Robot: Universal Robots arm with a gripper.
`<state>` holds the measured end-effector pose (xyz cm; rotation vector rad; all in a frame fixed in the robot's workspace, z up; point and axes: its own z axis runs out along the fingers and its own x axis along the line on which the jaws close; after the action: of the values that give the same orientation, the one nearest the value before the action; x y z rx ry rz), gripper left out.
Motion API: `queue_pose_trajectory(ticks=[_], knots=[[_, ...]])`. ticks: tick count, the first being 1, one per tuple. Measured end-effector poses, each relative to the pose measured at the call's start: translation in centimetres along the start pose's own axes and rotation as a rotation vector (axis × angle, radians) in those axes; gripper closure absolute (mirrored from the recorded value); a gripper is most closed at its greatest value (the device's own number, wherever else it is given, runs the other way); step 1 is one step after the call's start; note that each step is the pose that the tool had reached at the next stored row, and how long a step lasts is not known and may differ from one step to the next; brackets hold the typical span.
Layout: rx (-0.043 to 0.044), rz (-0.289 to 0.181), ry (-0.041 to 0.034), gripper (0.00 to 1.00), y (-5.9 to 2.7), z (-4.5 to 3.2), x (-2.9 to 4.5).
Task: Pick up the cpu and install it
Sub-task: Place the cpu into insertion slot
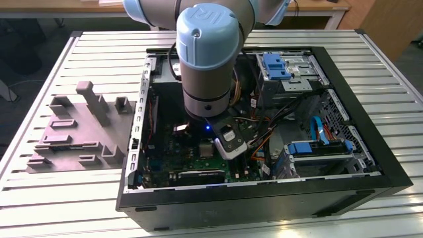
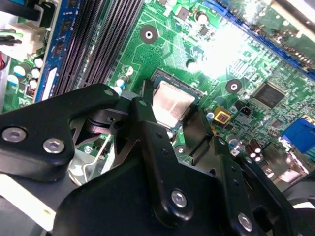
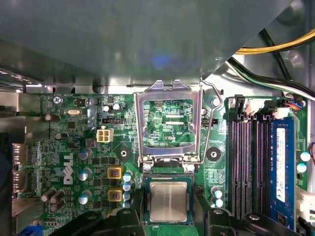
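The cpu [image 3: 168,200] is a small silvery square with a thin dark rim, lying level at the socket on the green motherboard [image 3: 78,147]; the second wrist view also shows the cpu [image 2: 170,102]. My gripper [image 3: 168,212] is down over it, and its black fingers [image 2: 142,118] are part open on either side of the chip. In the exterior view my gripper [image 1: 209,149] reaches down inside the open computer case [image 1: 264,193], under the arm's wrist.
The socket's metal load frame [image 3: 170,125] stands flipped open just beyond the chip. Black memory slots [image 3: 251,162] and yellow cables [image 3: 275,46] run close by. A grey moulded tray [image 1: 73,134] lies on the slatted table at the exterior view's left. Blue drive brackets [image 1: 317,148] fill the case's other side.
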<state>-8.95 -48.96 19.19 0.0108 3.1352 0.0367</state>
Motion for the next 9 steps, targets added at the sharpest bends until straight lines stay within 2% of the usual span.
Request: queue_pose_trajectory(ticks=[6, 7, 8, 9], knots=[[-0.0001, 0.0, 0.0043, 0.5, 0.03, -1.05, -0.01], [-0.0001, 0.0, 0.005, 0.56, 0.03, -1.21, -0.01], [-0.0001, 0.0, 0.0059, 0.56, 0.03, -1.37, -0.01], [0.0, 0.0, 0.007, 0.63, 0.04, -1.53, -0.01]])
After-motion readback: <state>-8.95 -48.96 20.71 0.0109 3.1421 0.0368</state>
